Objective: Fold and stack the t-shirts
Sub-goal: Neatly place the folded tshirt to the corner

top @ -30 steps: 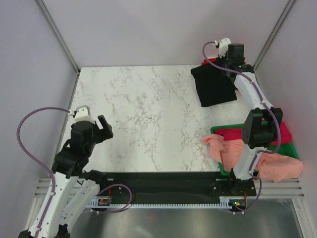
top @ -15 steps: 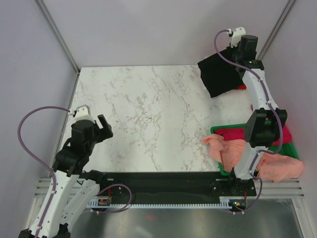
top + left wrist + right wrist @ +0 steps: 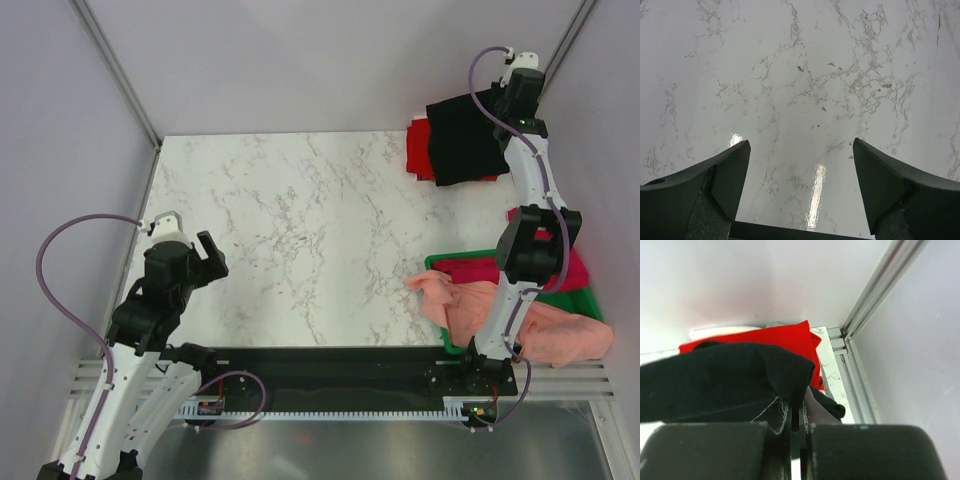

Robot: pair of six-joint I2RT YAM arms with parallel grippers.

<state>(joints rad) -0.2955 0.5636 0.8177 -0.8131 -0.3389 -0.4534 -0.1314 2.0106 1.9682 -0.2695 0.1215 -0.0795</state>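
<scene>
My right gripper (image 3: 512, 100) is at the far right corner, shut on the black t-shirt (image 3: 463, 138), which hangs folded over the bright red t-shirt (image 3: 418, 147) lying on the table. In the right wrist view the black t-shirt (image 3: 720, 380) is pinched between the jaws of the right gripper (image 3: 799, 420), with the red t-shirt (image 3: 785, 337) behind it. The salmon-pink t-shirt (image 3: 470, 305) spills over the green bin (image 3: 440, 262), and the magenta t-shirt (image 3: 575, 272) lies in it. My left gripper (image 3: 205, 255) is open and empty over bare marble (image 3: 800, 100).
The green bin stands at the near right beside the right arm's base. Grey walls and an aluminium frame post (image 3: 880, 290) close in the far right corner. The marble table (image 3: 300, 230) spreads between the arms.
My right gripper has carried the black t-shirt to the right and farther back, over the red t-shirt, which now shows at its left. The left arm has not moved.
</scene>
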